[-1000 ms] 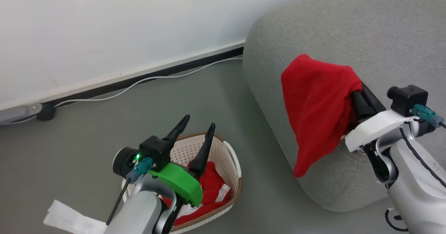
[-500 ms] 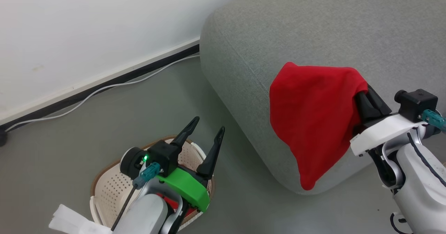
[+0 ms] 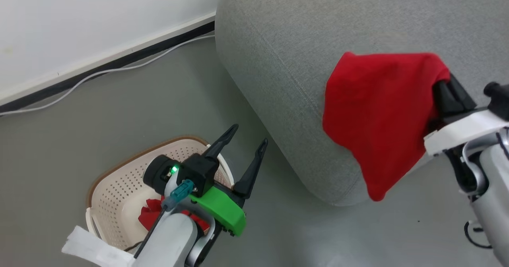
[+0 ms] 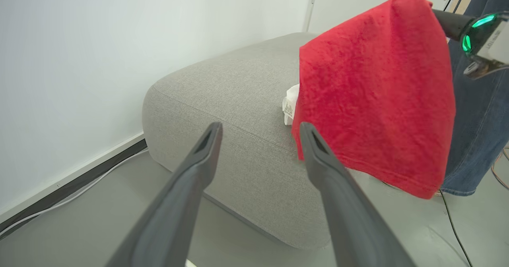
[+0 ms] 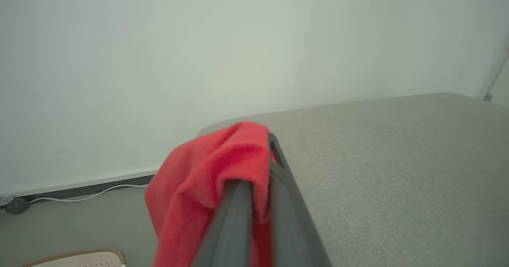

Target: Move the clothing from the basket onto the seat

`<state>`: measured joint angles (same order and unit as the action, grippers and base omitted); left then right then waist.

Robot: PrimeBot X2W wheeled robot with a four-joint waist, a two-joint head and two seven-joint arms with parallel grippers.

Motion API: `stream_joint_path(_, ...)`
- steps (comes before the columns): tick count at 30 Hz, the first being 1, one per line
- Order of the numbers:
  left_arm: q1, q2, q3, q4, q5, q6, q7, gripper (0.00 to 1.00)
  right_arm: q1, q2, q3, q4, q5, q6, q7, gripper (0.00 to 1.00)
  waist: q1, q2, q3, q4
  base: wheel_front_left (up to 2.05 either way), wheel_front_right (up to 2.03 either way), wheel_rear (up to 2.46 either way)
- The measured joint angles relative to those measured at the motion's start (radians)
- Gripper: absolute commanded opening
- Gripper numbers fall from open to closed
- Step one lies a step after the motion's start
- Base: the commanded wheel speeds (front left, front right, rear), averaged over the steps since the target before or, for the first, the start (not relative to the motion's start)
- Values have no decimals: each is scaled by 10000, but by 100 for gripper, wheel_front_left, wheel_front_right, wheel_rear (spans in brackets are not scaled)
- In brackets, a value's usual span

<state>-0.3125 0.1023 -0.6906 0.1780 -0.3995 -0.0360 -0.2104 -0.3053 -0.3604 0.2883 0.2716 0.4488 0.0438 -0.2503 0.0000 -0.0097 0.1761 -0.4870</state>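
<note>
Two long dark left fingers [image 3: 250,171] stand spread wide with nothing between them, above the floor just beside the basket [image 3: 119,195]. The head view looks down into that cream perforated tub with its brown rim, where a crumpled red garment [image 3: 151,215] lies on the base. The right wrist view catches just a corner of the rim [image 5: 79,257]. Farther out, the right fingers [image 5: 286,203] are closed tight on the second red garment [image 3: 377,112], which is draped over them. It hangs at the near edge of the seat [image 3: 318,40], its lowest point past that edge and above the floor. Whether the cloth touches the upholstery cannot be told. The left wrist view adds a white label [image 4: 290,104] at the garment's edge, its print too small to read. It also shows a green light [image 4: 483,20] on the right wrist and a person's leg in blue jeans [image 4: 477,120] behind the cloth. The seat is a big rounded block of light grey woven fabric with a seam along its edge. It stands on a smooth grey floor [image 3: 99,112]. Beyond it, a pale cable [image 3: 119,69] runs along a dark skirting under a plain white wall [image 3: 79,20].
</note>
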Motion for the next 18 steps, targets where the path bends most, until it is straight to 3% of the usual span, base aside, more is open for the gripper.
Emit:
stream_joint_path(9,-708,148,123,-675,472,98,288,100,-2440,-696,-320,-173,46,397,157,0,0,0,882,523,0,0,0)
stream_joint_path(18,-1517,403,249,-1676,763,188,732,100,-5150,-1078,-1141,88,520,426,803,0,0,0,2031,1128,0,0,0)
